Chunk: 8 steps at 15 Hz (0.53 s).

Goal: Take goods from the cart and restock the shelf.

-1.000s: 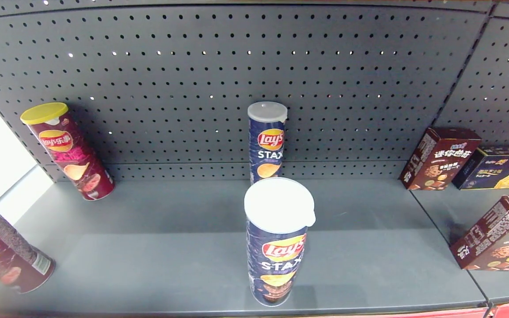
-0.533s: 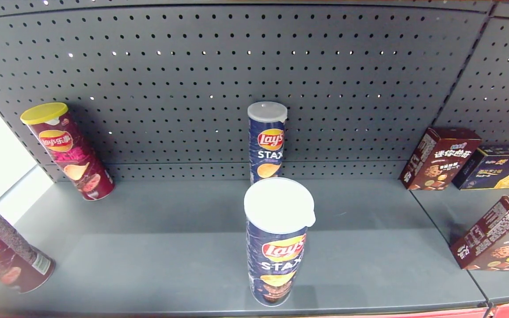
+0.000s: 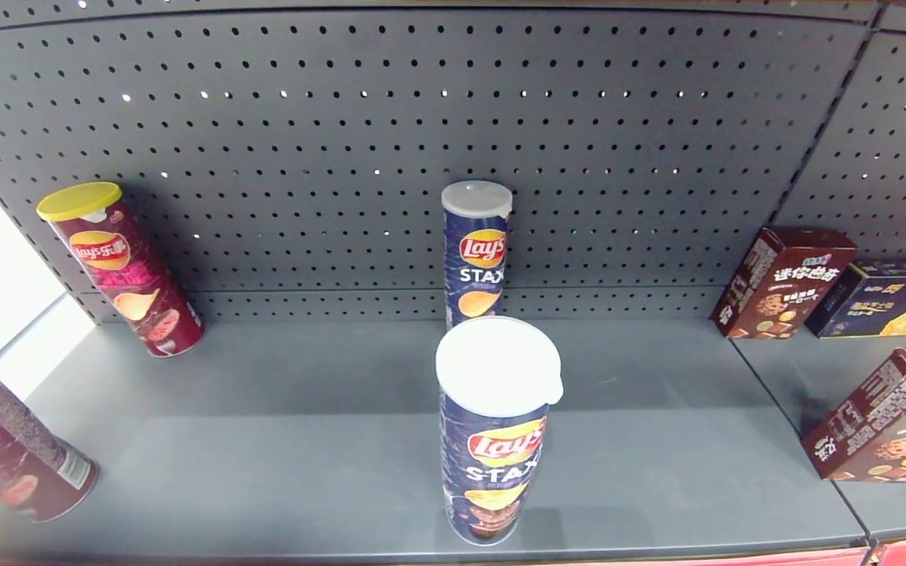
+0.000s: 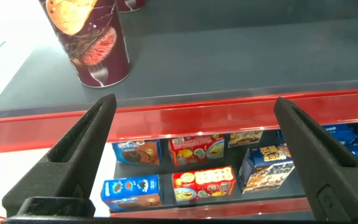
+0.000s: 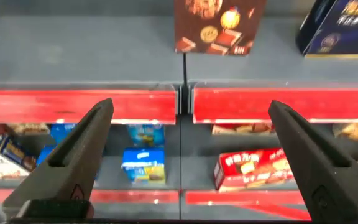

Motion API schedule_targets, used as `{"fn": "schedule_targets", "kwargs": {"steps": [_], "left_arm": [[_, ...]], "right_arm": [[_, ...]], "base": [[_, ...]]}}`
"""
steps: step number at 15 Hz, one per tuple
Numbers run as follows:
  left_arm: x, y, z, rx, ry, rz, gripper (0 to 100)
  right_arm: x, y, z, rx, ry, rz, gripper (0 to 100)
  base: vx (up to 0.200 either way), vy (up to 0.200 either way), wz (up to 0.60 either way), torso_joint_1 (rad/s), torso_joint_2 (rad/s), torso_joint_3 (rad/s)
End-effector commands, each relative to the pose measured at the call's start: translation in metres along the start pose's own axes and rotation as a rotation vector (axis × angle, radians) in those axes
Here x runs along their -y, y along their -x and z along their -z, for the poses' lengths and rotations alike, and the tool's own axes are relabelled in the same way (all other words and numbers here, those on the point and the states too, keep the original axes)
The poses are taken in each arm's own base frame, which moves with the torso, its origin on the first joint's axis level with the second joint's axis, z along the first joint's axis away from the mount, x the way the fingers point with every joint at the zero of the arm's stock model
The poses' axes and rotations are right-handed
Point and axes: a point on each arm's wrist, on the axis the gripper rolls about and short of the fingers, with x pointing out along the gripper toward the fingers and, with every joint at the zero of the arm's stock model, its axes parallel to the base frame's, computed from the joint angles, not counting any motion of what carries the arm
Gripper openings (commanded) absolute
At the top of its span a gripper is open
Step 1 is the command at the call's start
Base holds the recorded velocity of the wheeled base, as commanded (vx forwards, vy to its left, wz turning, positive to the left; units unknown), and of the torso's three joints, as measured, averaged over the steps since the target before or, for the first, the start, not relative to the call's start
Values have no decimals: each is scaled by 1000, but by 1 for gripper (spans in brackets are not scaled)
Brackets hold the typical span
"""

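Two navy chip cans stand on the grey shelf (image 3: 280, 440): one (image 3: 494, 440) near the front, one (image 3: 475, 251) against the pegboard. Maroon cans stand at the far left, one with a yellow lid (image 3: 119, 267) at the back, one (image 3: 5, 440) near the front edge. My left gripper (image 4: 194, 130) is open and empty, in front of the shelf's red edge (image 4: 185, 118), below a maroon can (image 4: 89, 40). My right gripper (image 5: 188, 134) is open and empty too, facing the red edge (image 5: 79, 106) where two shelf sections meet, below a brown box (image 5: 219, 25).
Brown cookie boxes (image 3: 783, 283) (image 3: 885, 417) and a dark blue box (image 3: 885, 299) stand on the right shelf section. A lower shelf holds small boxed goods (image 4: 197, 168) (image 5: 253, 168). Open shelf room lies between the maroon and navy cans.
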Motion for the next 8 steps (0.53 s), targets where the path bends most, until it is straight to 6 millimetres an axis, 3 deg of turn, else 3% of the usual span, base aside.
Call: {"fn": "schedule_targets", "kwargs": {"steps": [1, 5, 8], "left_arm": [[0, 0, 0, -1, -1, -3, 100], [0, 0, 0, -1, 15, -17, 100], [0, 0, 0, -1, 18, -20, 100]], "right_arm": [[0, 4, 1, 51, 2, -14, 100], [0, 3, 1, 45, 9, -22, 100], [0, 4, 1, 51, 6, -14, 100]], "base": [[0, 0, 0, 0, 0, 0], [0, 0, 0, 0, 0, 0], [-200, 0, 0, 9, 1, 2]]}}
